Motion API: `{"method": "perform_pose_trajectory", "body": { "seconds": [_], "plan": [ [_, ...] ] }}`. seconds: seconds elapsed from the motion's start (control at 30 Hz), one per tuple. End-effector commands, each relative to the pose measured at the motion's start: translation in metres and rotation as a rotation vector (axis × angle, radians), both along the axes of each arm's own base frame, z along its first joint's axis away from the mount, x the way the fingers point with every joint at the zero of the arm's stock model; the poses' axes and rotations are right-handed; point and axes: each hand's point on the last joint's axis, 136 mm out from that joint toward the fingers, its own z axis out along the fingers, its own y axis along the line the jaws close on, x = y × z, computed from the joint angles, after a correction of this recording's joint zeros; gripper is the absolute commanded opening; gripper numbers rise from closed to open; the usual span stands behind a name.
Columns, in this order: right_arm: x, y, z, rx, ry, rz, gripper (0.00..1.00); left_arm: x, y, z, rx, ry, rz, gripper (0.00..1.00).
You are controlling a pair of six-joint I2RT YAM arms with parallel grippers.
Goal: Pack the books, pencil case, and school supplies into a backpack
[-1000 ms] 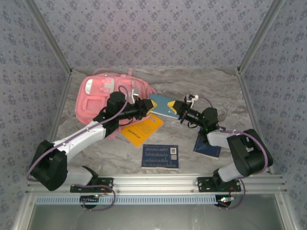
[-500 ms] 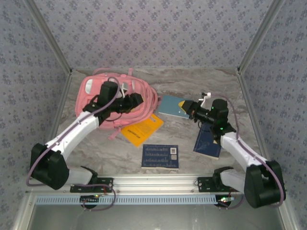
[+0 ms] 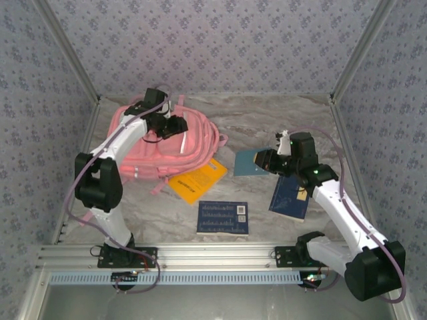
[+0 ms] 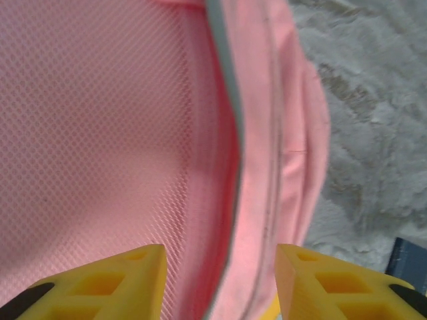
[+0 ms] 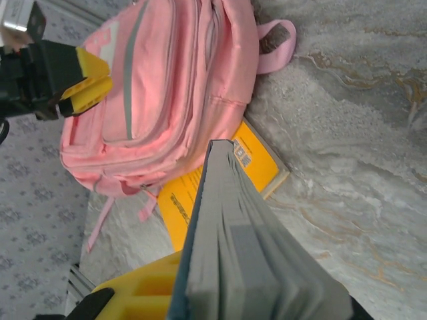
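Observation:
The pink backpack [image 3: 157, 150] lies at the back left, and its mesh and trim show close up in the left wrist view [image 4: 260, 133]. My left gripper [image 3: 172, 127] hovers over its top, open [image 4: 220, 287], with the fabric edge loose between the yellow fingers [image 4: 107, 283]. My right gripper [image 3: 265, 160] is shut on a teal-blue book [image 3: 245, 162], held edge-on [image 5: 247, 253] above the table right of the backpack. A yellow-orange book [image 3: 198, 179] lies by the backpack's near edge [image 5: 220, 190]. Two navy books lie flat, one in front [image 3: 223, 217] and one under the right arm [image 3: 287, 198].
Patterned walls and metal posts [image 3: 73, 67] enclose the marble table [image 3: 267, 120]. A pink strap loop [image 5: 277, 40] sticks out from the backpack's right side. Bare table shows behind and to the right of the teal book.
My left gripper let go of the teal book, opened and swung back-left over the backpack. The right gripper kept the book and carried it to the right.

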Motion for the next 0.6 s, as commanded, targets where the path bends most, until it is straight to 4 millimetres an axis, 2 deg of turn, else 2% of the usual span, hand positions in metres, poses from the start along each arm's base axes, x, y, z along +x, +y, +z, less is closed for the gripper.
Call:
{"method": "perform_pose_trajectory", "body": {
  "seconds": [0.0, 0.2, 0.47, 0.57],
  "plan": [
    [-0.007, 0.002, 0.014, -0.005, -0.051, 0.059, 0.0, 0.002, -0.004, 0.007, -0.001, 0.0, -0.061, 0.44],
    [-0.005, 0.007, 0.005, 0.016, -0.021, 0.074, 0.0, 0.013, -0.017, -0.007, -0.047, 0.031, -0.088, 0.34],
    [-0.001, 0.01, -0.01, 0.019, 0.021, 0.083, 0.0, 0.022, -0.034, -0.014, -0.092, 0.042, -0.123, 0.21],
    [0.003, 0.011, -0.017, 0.014, 0.029, 0.082, 0.0, 0.023, -0.045, -0.016, -0.107, 0.045, -0.154, 0.19]
  ]
}}
